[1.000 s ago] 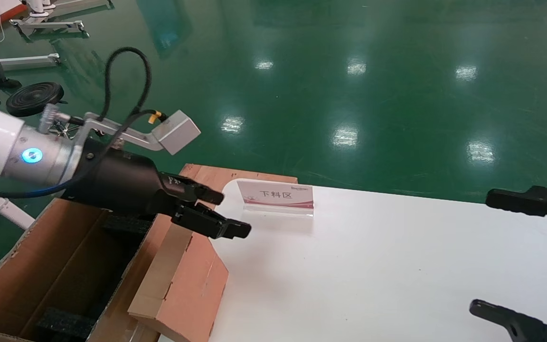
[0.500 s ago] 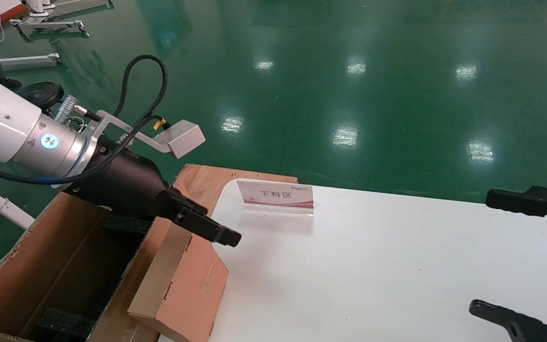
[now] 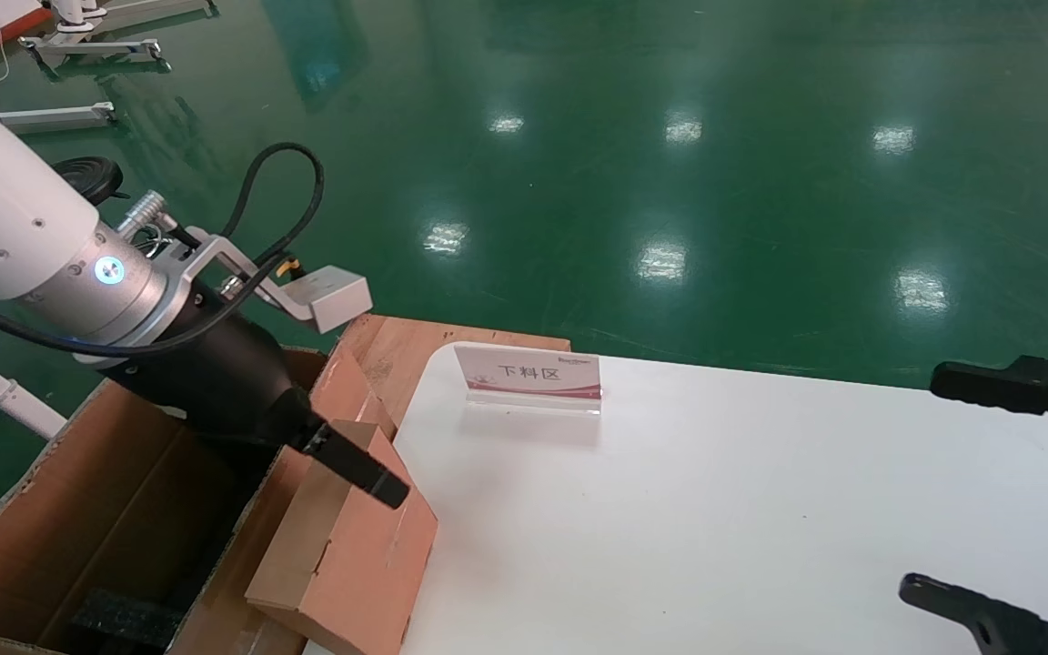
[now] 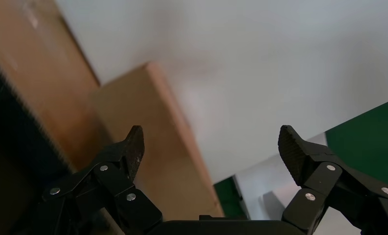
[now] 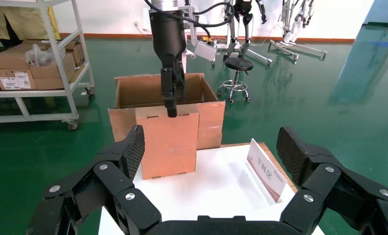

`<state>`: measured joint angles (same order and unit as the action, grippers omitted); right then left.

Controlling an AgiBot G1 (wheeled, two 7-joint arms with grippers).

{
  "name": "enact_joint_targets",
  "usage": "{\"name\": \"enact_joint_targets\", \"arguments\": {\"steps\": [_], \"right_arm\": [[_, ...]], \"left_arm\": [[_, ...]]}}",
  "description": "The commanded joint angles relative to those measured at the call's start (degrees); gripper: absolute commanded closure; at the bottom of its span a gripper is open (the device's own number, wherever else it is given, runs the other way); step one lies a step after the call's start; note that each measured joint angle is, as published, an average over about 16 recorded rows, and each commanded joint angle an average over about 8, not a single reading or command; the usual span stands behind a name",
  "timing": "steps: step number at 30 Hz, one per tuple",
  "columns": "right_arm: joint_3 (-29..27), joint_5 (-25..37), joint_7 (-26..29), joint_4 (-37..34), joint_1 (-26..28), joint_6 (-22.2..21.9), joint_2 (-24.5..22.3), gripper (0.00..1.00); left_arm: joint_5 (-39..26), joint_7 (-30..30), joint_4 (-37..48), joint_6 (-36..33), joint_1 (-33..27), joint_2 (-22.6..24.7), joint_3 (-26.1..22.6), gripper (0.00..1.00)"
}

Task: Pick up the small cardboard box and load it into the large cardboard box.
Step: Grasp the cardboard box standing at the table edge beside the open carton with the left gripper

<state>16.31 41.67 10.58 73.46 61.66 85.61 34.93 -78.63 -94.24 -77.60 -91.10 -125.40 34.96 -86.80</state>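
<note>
Small cardboard box [image 3: 351, 546]: standing on the left edge of the white table [image 3: 715, 509], leaning against the large cardboard box [image 3: 78, 509].
Left hand [image 3: 369, 473]: hovering just over the small box's top edge, fingers [image 4: 133, 147] spreading wide, gripping nothing.
Right hand [image 5: 209, 147]: idling at the table's right side, fingers spread.
Sign card [image 3: 529, 375]: standing at the table's far edge.

White table [image 3: 715, 509] w/ rounded corner; small cardboard box [image 3: 351, 537] standing tilted at left edge; acrylic sign [image 3: 529, 377] upright near far edge. Green floor [image 3: 670, 136] beneath.
</note>
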Motion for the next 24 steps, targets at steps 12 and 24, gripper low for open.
{"name": "enact_joint_targets", "arguments": {"steps": [12, 24], "right_arm": [[0.05, -0.04, -0.03, 0.00, 0.01, -0.02, -0.02, 0.00], [0.10, -0.07, -0.05, 0.00, 0.02, -0.04, -0.04, 0.00]], "left_arm": [[-0.34, -4.05, -0.38, 2.56, -8.86, 2.76, -15.15, 0.00], [1.99, -2.59, -0.37, 4.81, -7.85, 1.01, -17.58, 0.00]]}}
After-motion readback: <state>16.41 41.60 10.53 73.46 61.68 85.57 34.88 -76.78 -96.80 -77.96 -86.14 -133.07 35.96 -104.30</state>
